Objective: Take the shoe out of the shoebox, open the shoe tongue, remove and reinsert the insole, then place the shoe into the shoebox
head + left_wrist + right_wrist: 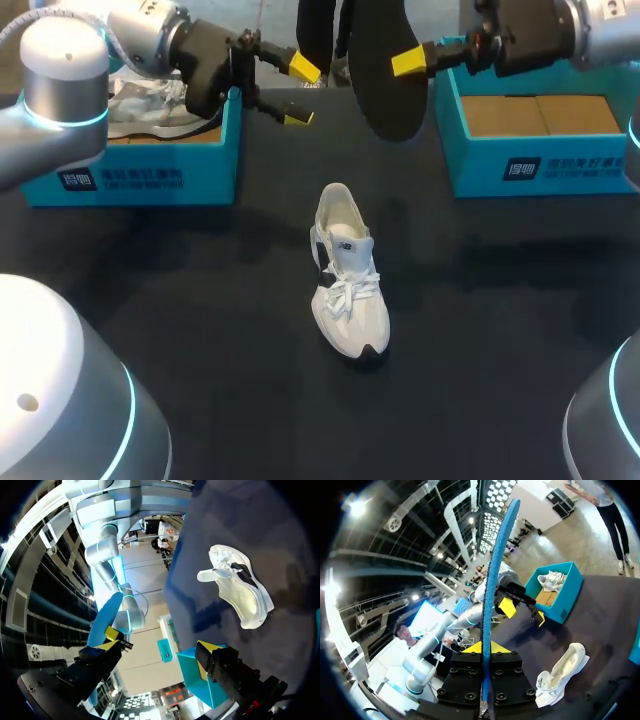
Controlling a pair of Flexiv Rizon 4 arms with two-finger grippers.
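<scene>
The dark table (pixel 200 300) carried a teal shoebox (pixel 130 178) at its far left corner, with a second white shoe (pixel 140 105) inside, and another teal shoebox (pixel 540 165) at its far right corner. The white shoe (pixel 348 270) lay on the middle of the table, outside both boxes. Over the far edge, the right fingers (pixel 470 649) were clamped on the dark insole (pixel 385 70), holding it up on edge. The left fingers (pixel 303 67) were spread apart and empty beside the far-left box.

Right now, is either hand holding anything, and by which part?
The right hand pinches the flat dark blue-edged insole by its side edge, up in the air. The left hand is open and empty.
</scene>
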